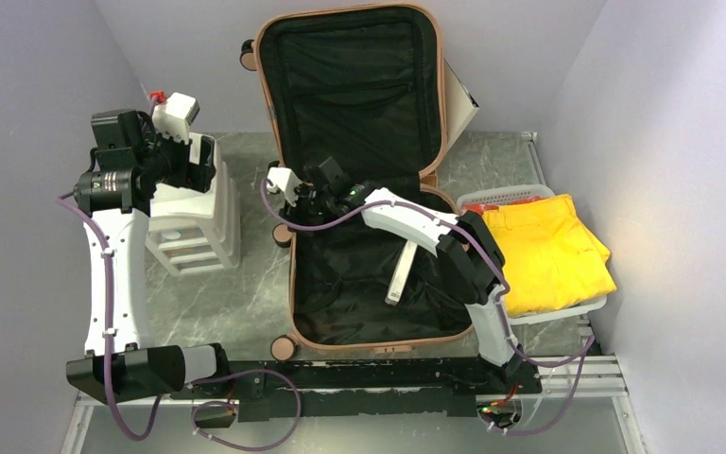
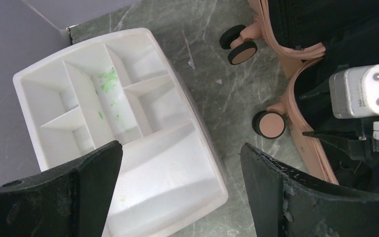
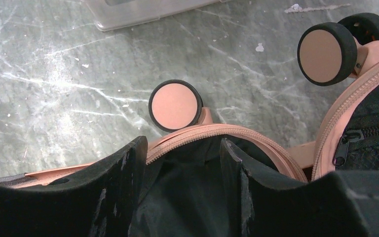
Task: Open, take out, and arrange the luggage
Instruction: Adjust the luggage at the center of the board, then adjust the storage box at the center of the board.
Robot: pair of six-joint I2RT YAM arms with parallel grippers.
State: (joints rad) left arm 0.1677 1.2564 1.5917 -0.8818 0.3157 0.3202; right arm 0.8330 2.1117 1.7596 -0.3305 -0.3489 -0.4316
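Luggage [image 1: 359, 85] open, right hand [image 3: 182, 148] astride its rim, grip unclear; left hand [image 2: 181, 148] spread; tiny lettering [image 2: 361, 103] unreadable.

The luggage [image 1: 359, 95] is a big salmon-pink hard-shell suitcase with rounded corners, lying wide open in the middle of the table [image 1: 246, 303]. Its lower half [image 1: 340, 303] rests flat on the tabletop, and its upper half [image 1: 359, 57] stands raised behind it towards the back wall [image 1: 198, 57]. Both halves are lined in black fabric, with a zipped panel in the raised one. Spinner wheels [image 3: 175, 105] with black tyres and pink hubs stick out along its left side
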